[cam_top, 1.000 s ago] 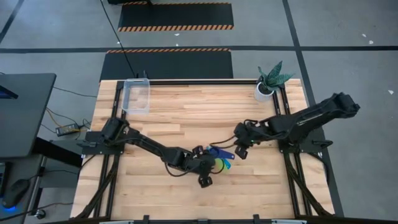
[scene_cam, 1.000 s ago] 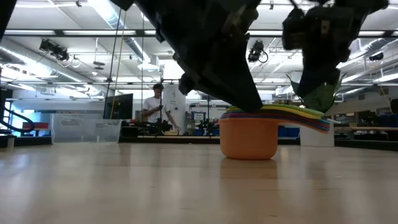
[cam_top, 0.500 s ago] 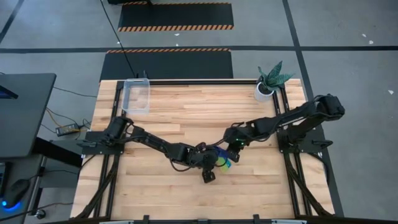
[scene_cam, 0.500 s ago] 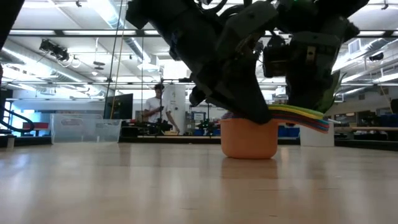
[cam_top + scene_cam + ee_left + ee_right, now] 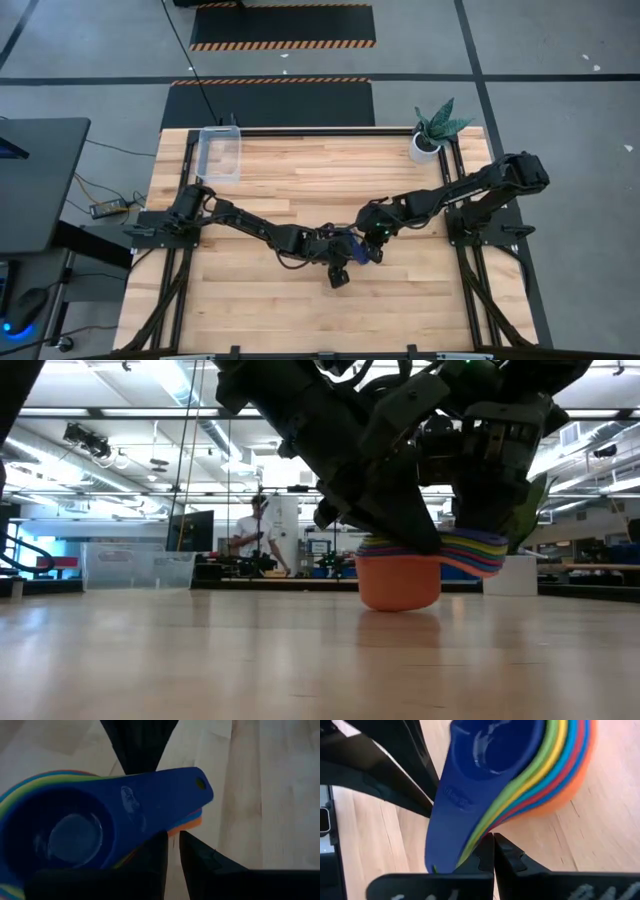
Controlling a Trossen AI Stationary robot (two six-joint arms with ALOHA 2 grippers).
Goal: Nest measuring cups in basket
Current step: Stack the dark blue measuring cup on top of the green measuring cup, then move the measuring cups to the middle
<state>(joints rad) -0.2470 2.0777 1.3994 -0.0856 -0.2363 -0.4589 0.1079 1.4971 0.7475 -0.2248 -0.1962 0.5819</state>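
Both claws are meeting at the cup stack near the table's middle, toward the front edge. From above, the left claw point(image 5: 341, 262) is reaching in from nine o'clock and the right claw point(image 5: 372, 238) from two o'clock, with the measuring cups point(image 5: 352, 250) lying between them. The basket point(image 5: 219, 153) is sitting at the far left corner, about eleven o'clock from the stack and well apart from it, so the left arm looks nearer to it. Bare table point(image 5: 300, 180) is lying open along that path; a potted plant point(image 5: 430, 135) is standing at the far right corner.

At table level, the nested stack point(image 5: 400, 575) is tilting, orange cup lowest, handles fanning toward three o'clock.

Past the left wrist, the blue top cup point(image 5: 100, 827) is filling the view, its handle running out beside the two dark fingers point(image 5: 150, 860), which are standing almost together; whether they are pinching anything I cannot tell.

Past the right wrist, fingers point(image 5: 485, 855) are nearly closed just beneath the fanned handles point(image 5: 485, 820); a grip cannot be confirmed.
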